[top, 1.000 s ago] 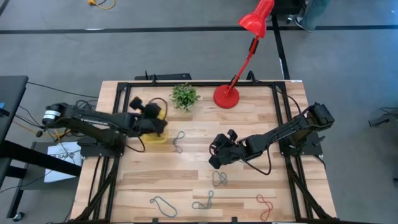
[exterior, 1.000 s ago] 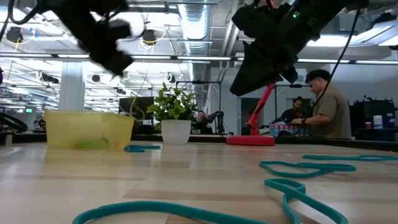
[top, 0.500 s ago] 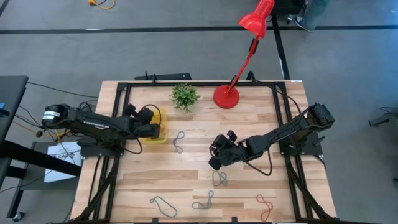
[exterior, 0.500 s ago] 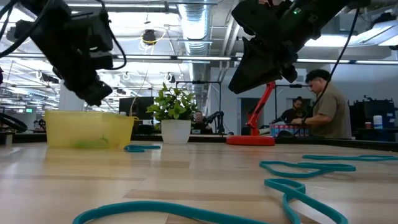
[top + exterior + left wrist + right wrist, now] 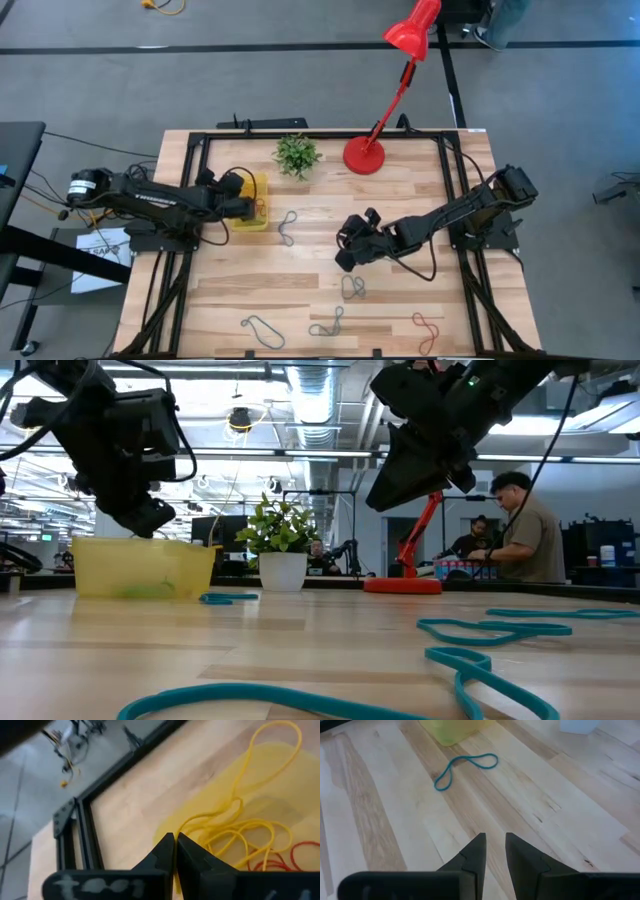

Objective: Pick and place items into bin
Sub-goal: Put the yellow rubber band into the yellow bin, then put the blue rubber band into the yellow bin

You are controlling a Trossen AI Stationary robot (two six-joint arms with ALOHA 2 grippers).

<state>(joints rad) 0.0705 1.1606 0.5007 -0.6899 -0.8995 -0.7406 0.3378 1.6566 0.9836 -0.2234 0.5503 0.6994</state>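
Note:
The yellow bin [image 5: 256, 220] [image 5: 140, 568] stands on the table's left half and holds yellow loops [image 5: 240, 827] and a red one [image 5: 300, 855]. My left gripper [image 5: 243, 198] [image 5: 175, 839] hangs shut just above the bin's left part [image 5: 148, 525]. My right gripper [image 5: 345, 257] [image 5: 495, 842] hovers mid-table above bare wood, its fingers a little apart. One teal loop [image 5: 287, 228] [image 5: 465, 766] lies flat beside the bin. Several more loops lie near the front edge: two teal-grey ones [image 5: 352, 287] [image 5: 262, 326] and a red one [image 5: 428, 330]. My left gripper: a yellow strand [image 5: 200, 820] in the bin runs up between the shut fingertips, pointing down from above. They pinch it. In the low view nothing hangs below the fingers.
A small potted plant [image 5: 297, 155] and the red lamp's base [image 5: 363, 155] stand along the far edge. A black frame [image 5: 445, 150] runs around the table. Open wood lies between the bin and my right gripper. People stand in the room behind [image 5: 525, 530].
My left gripper has drawn back toward the table's left edge and come down, from above the bin's middle to just over its left part. My right arm has kept still. The loops on the table have not moved.

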